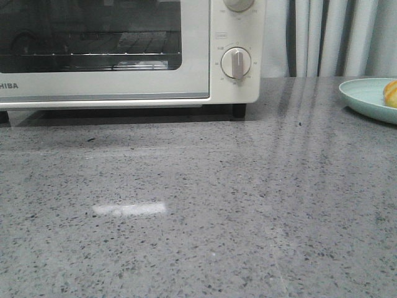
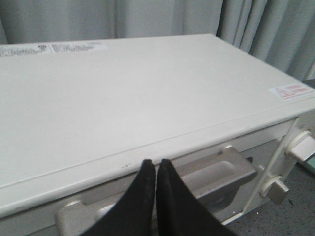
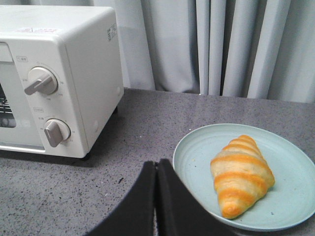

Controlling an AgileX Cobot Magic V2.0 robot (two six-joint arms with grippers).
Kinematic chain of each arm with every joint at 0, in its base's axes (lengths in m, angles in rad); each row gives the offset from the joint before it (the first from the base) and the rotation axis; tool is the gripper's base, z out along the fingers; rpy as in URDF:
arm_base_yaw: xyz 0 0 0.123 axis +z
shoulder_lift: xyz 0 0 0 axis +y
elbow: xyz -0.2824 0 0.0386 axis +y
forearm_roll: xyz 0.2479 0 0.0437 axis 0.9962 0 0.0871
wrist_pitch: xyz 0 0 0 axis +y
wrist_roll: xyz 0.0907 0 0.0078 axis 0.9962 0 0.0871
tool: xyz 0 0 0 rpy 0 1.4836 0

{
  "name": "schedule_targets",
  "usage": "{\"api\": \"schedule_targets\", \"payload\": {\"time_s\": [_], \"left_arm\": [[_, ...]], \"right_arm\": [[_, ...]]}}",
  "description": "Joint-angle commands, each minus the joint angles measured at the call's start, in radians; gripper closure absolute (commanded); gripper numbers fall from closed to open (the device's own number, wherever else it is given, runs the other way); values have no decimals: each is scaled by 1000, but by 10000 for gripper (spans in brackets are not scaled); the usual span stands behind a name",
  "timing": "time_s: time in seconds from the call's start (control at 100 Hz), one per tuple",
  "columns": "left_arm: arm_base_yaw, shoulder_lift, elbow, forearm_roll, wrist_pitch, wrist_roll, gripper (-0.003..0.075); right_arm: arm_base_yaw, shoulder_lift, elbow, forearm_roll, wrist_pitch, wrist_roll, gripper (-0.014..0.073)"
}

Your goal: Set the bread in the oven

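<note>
The bread (image 3: 241,173), a golden crescent roll with cream stripes, lies on a pale green plate (image 3: 290,206); its edge shows at the front view's right (image 1: 391,92). The cream-white oven (image 1: 205,62) stands at the back left with its glass door closed; it also shows in the right wrist view (image 3: 83,73). My left gripper (image 2: 156,162) is shut and empty, above the oven's top front edge (image 2: 147,98), over the grey door handle (image 2: 221,172). My right gripper (image 3: 157,163) is shut and empty, above the counter beside the plate's edge. Neither gripper shows in the front view.
Grey speckled counter (image 1: 198,217) spreads in front of the oven. Two dial knobs (image 1: 236,62) sit on the oven's right panel. Grey curtains (image 1: 329,37) hang behind. The plate (image 1: 366,96) sits at the counter's right side.
</note>
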Motion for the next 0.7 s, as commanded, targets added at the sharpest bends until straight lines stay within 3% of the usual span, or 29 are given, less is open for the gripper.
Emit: {"api": "schedule_targets", "payload": {"time_s": [0.0,0.28,0.47,0.69], "left_arm": [[-9,23,-42,-25,-24,3,741],[-9,45,-27,-20,17,3,741],[-10,-4,-8,-5,237,-1,742],[-10,-128,189,-7,286,-38,742]], "right_arm": [[2,11,-34,-9,-57,-11,652],[2,16,-34,-9,-43,-11,652],[2,16,-37,34,-80,-11,652],[2,16,-38,63,-110,-11,652]]}}
